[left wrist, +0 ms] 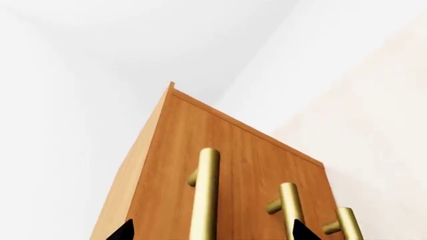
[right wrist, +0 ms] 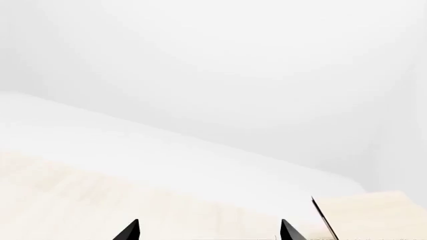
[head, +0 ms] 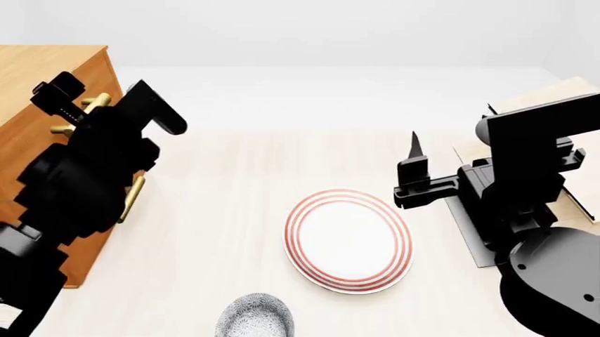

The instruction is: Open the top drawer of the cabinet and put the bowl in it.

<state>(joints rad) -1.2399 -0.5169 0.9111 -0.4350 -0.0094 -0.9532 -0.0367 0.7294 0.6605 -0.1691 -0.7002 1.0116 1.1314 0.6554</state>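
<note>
The orange-brown cabinet (head: 38, 77) stands at the far left, its front (left wrist: 233, 145) filling the left wrist view with three brass bar handles. The top drawer's handle (left wrist: 204, 195) is the one nearest the cabinet's top edge, and its front looks flush with the others. My left gripper (left wrist: 213, 234) is open, with that handle between its two fingertips; in the head view the left gripper (head: 98, 100) sits against the cabinet front. The speckled bowl (head: 255, 317) rests at the near edge. My right gripper (right wrist: 209, 233) is open and empty, hovering right of the plate (head: 414, 151).
A flat white plate with red rings (head: 349, 239) lies mid-table between the arms. A pale wooden rack (head: 553, 105) stands tilted at the far right, its corner also in the right wrist view (right wrist: 373, 215). The two lower handles (left wrist: 288, 210) sit below the top one.
</note>
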